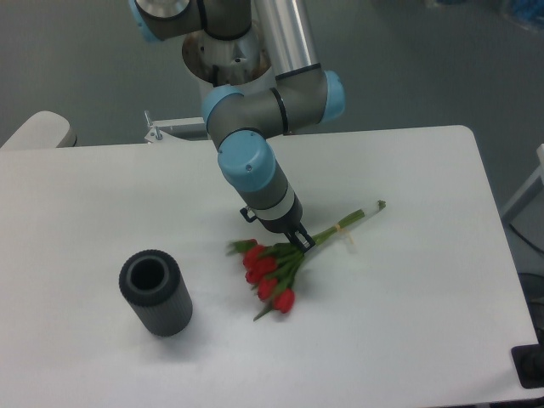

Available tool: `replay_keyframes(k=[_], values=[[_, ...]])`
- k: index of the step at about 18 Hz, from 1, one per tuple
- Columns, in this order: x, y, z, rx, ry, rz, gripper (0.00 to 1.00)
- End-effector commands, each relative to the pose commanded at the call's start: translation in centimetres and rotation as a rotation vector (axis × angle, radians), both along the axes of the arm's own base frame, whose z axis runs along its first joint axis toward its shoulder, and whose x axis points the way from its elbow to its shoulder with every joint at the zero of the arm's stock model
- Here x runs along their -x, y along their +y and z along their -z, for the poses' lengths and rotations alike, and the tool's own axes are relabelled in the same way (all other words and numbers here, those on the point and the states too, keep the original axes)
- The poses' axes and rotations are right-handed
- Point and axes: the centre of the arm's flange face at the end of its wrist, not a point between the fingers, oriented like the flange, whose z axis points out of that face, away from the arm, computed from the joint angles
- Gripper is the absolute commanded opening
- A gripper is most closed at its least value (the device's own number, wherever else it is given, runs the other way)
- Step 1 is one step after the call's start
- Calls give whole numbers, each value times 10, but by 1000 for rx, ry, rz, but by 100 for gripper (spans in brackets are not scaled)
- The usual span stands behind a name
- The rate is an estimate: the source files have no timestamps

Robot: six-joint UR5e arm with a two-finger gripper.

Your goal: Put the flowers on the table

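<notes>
The flowers (pixel 270 272), red tulips with green leaves and long green stems, lie on the white table (pixel 408 323) near its middle. Their red heads point toward the front left and the stem ends (pixel 361 214) reach out to the back right, with a pale band around the stems. My gripper (pixel 299 240) is letting go of the stems just behind the leaves, coming down from the arm above.
A dark grey ribbed cylinder vase (pixel 155 293) stands upright at the front left of the table, its mouth open and nothing in it. The robot base (pixel 223 51) rises behind the table's back edge.
</notes>
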Motion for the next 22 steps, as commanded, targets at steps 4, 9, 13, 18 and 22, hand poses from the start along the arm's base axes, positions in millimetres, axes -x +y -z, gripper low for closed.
replay_keyframes(k=[4, 9, 13, 18, 22], values=[[22, 28, -56, -107, 50, 8, 99], [58, 50, -106, -204, 70, 3, 99], [102, 56, -140, -278, 21, -22, 99], [152, 35, -177, -377, -22, -5, 98], [183, 0, -183, -386, -63, 65, 98]])
